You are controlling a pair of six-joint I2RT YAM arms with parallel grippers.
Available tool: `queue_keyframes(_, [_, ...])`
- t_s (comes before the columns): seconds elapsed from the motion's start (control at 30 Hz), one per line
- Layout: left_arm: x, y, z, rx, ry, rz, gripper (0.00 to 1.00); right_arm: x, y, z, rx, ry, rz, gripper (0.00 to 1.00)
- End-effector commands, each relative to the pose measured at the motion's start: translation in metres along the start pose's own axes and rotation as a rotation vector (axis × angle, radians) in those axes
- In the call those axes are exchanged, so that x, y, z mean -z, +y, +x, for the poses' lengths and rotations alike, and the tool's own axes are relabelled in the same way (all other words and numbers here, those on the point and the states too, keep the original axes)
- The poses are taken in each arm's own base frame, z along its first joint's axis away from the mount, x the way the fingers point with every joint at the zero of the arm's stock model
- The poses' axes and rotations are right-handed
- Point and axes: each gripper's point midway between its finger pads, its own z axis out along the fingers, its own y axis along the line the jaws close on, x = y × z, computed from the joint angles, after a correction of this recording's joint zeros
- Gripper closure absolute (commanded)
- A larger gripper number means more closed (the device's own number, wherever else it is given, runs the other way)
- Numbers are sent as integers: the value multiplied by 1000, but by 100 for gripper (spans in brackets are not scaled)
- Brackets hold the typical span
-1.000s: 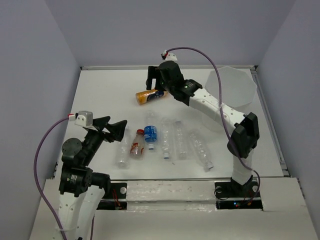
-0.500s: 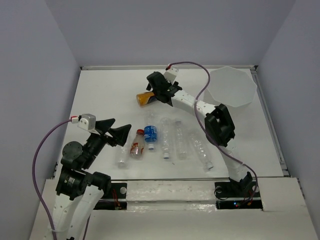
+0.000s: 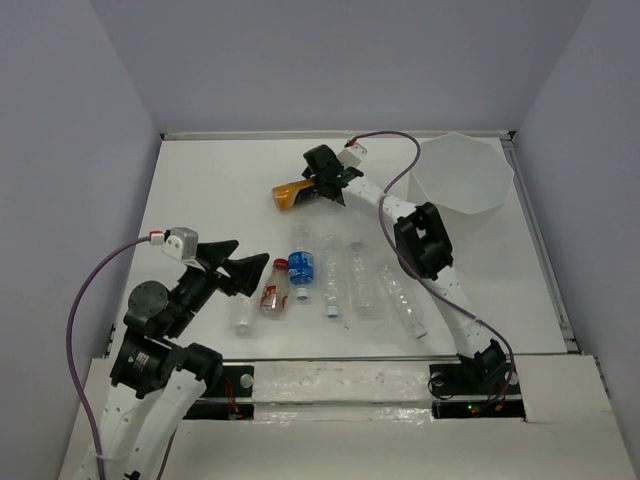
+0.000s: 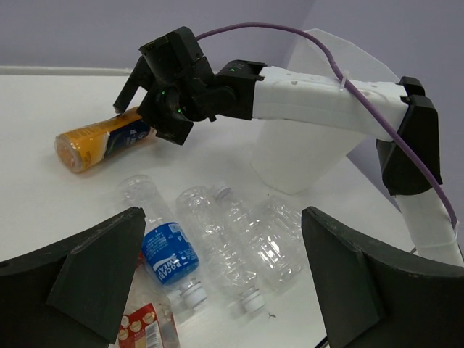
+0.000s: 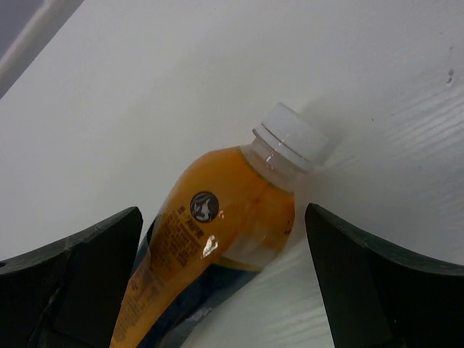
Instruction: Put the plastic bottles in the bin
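The orange-yellow bottle [image 3: 291, 194] lies on its side at the back of the table, white cap toward the right. My right gripper [image 3: 318, 184] is open and straddles its neck end; in the right wrist view the bottle [image 5: 217, 239] lies between the fingers [image 5: 72, 283] without being squeezed. My left gripper [image 3: 240, 268] is open and empty, hovering over the left end of a row of bottles: a clear one [image 3: 245, 308], a red-labelled one [image 3: 272, 296], a blue-labelled one [image 3: 301, 265] and three clear ones [image 3: 360, 278]. The bin [image 3: 463, 175] stands at the back right.
Grey walls close off the table [image 3: 210, 190] at the back and sides. The right arm's forearm [image 3: 420, 240] reaches behind the right end of the bottle row. The left wrist view shows the bin [image 4: 304, 156] behind the right arm [image 4: 319, 98].
The right arm's elbow has folded inward and its gripper has come down around the orange-yellow bottle. The left gripper has drifted slightly right and toward the near edge. The bottles have not moved.
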Motion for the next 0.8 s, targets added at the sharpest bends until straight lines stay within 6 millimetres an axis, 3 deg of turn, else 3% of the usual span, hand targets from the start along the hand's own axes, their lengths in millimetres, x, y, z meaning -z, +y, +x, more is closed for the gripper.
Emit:
queue_keyframes(0.0, [-3, -3, -2, 0, -4, 15, 1, -2, 25, -15, -61, -22, -53, 0])
queue_keyframes(0.13, [-4, -1, -2, -3, -3, 5, 1, -15, 13, -5, -79, -7, -24, 1])
queue_keyframes(0.3, [-5, 1, -1, 1, 5, -7, 1, -17, 16, -1, -107, 7, -37, 23])
queue_keyframes(0.33, [-6, 2, -1, 2, 4, -13, 1, -16, 20, -3, -116, 2, -50, 34])
queue_keyframes(0.37, [-6, 3, -1, 1, 6, -19, 1, -15, 23, -5, -122, 0, -59, 37])
queue_keyframes(0.43, [-7, 6, -1, 3, 3, -33, 1, -7, 35, -17, -150, -15, -96, 45])
queue_keyframes(0.47, [-7, 6, -1, 3, 5, -37, 1, -4, 39, -21, -157, -20, -108, 56])
queue_keyframes(0.5, [-7, 7, 0, 5, 6, -41, 1, -1, 43, -26, -162, -28, -124, 60])
queue_keyframes(0.53, [-8, 8, -1, 5, 7, -45, 1, 10, 59, -44, -198, -59, -180, 62])
queue_keyframes(0.6, [-8, 8, 0, 4, 9, -47, 1, 25, 78, -62, -228, -85, -264, 64])
queue_keyframes(0.63, [-9, 9, 0, 3, 10, -51, 1, 41, 95, -83, -246, -129, -352, 65])
queue_keyframes(0.77, [-10, 12, 0, -1, 11, -61, 1, 92, 137, -135, -224, -236, -515, 66])
